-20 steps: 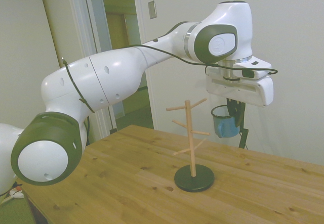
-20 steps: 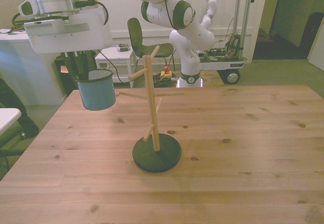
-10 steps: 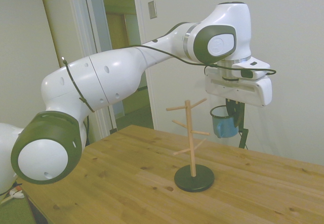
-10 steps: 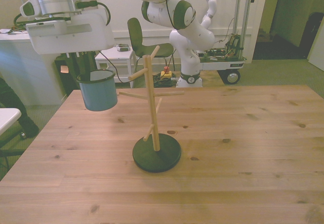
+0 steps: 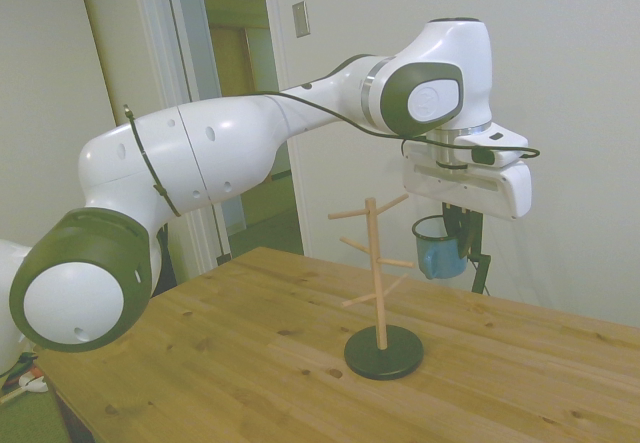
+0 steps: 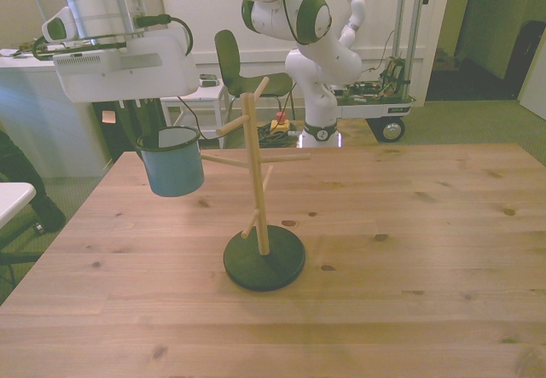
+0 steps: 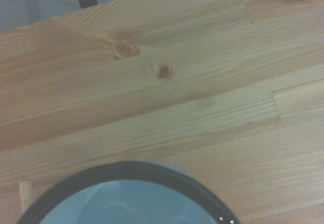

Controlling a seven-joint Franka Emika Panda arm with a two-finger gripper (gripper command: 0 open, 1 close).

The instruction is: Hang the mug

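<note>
While I watch from far away, I see this:
Mug: up in the air at the left of the front view, upright, beside the rack's arm tip.
Gripper: jaws pinch the mug's rim.
Rack: stands mid-frame on the table.

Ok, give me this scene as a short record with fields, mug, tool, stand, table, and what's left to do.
mug: blue mug, upright, held in the air at the front view's left of the stand
tool: tool grips the mug at its rim
stand: wooden peg stand on a dark round base, all pegs bare
table: wooden table, only the stand on it
left to do: mug not yet on a peg
</note>
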